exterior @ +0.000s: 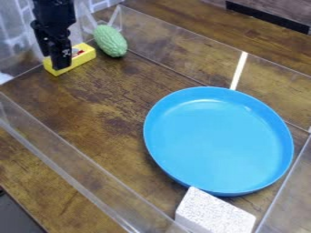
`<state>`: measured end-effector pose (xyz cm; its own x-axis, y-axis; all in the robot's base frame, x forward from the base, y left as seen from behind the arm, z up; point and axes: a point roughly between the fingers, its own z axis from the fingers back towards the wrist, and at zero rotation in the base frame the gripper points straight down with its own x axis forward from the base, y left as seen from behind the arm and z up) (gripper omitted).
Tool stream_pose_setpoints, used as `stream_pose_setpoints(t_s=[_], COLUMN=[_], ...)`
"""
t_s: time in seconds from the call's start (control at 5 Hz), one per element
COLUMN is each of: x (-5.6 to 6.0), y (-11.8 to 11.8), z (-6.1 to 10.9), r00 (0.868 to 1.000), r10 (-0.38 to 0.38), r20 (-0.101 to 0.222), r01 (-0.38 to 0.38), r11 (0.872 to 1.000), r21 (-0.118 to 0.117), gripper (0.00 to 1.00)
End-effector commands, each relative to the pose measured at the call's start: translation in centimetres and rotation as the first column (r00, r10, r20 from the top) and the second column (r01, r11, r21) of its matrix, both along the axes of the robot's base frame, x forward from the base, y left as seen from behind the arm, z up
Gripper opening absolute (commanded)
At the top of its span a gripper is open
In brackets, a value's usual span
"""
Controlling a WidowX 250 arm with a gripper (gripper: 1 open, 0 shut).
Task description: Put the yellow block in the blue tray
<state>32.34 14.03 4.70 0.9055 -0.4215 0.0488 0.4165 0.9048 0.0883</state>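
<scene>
The yellow block (76, 56) lies flat on the dark wooden table at the far left. My black gripper (55, 58) points straight down onto the block's left end and hides that part. Its fingers reach down to the block, but their dark shapes merge, so I cannot tell how wide the jaws stand or whether they grip it. The blue tray (155, 136), a big round shallow dish, lies well to the right, with nothing in it.
A green bumpy oval object (111, 40) lies just right of the yellow block. A white speckled foam block (214, 214) sits at the front edge below the tray. Clear plastic walls (49, 159) fence the table.
</scene>
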Motion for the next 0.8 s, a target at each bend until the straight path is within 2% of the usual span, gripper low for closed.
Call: stream_pose_setpoints(t_s=[0.0, 0.6], x=[0.86, 1.28], y=[1.07, 1.46], z=[1.49, 1.05], r00=[0.999, 0.998], r10=[0.015, 0.045], r20=[0.052, 0.053], r01=[-0.016, -0.046], r11=[1.000, 0.999], r21=[0.024, 0.019], gripper=[0.00, 0.00])
